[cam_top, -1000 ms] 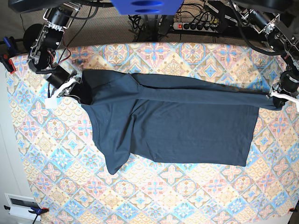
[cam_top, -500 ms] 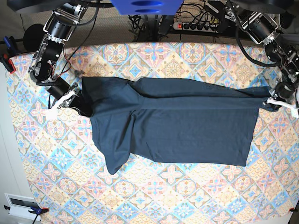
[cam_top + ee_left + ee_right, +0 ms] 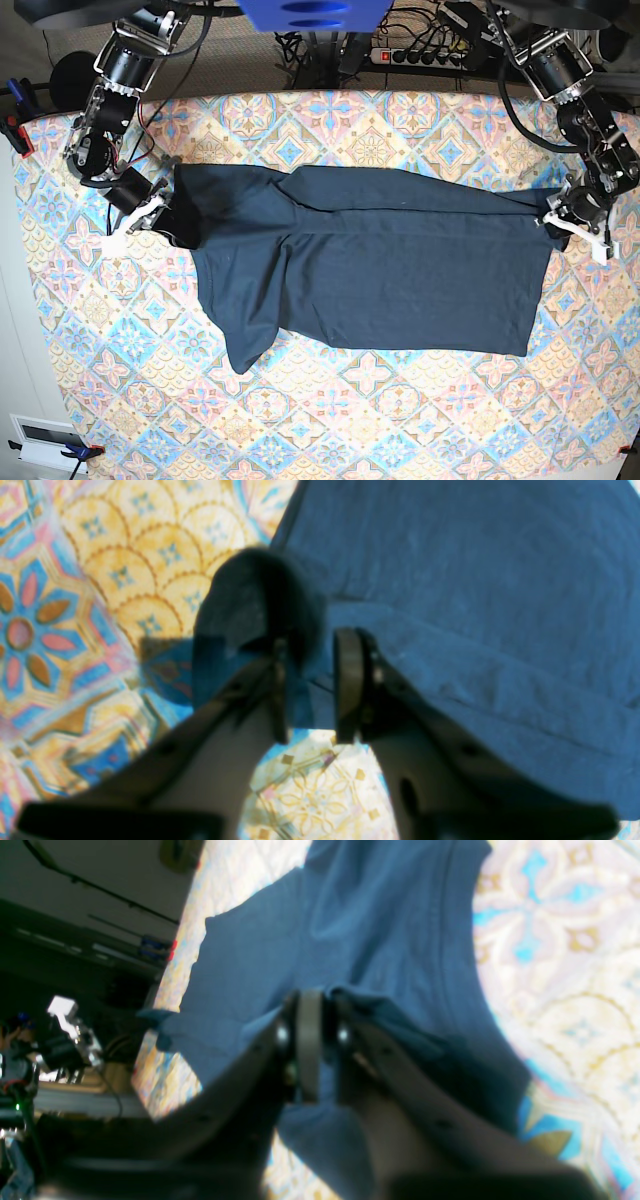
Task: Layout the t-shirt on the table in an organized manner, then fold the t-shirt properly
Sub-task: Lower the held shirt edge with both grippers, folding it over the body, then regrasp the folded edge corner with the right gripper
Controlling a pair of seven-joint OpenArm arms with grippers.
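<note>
Your t-shirt [image 3: 370, 265] now lies across the middle of the table [image 3: 400, 420], its upper edge drawn inward from the right end compared with a second ago, one sleeve trailing toward the lower left. Both arms have moved in toward the cloth. In the wrist view your left gripper [image 3: 310, 685] has parted its jaws, with a fold of cloth loose between them. Your right gripper [image 3: 310, 1040], at the left end, looks nearly pressed together; you cannot tell whether it is pinching fabric. This reads as release after a stretch.
</note>
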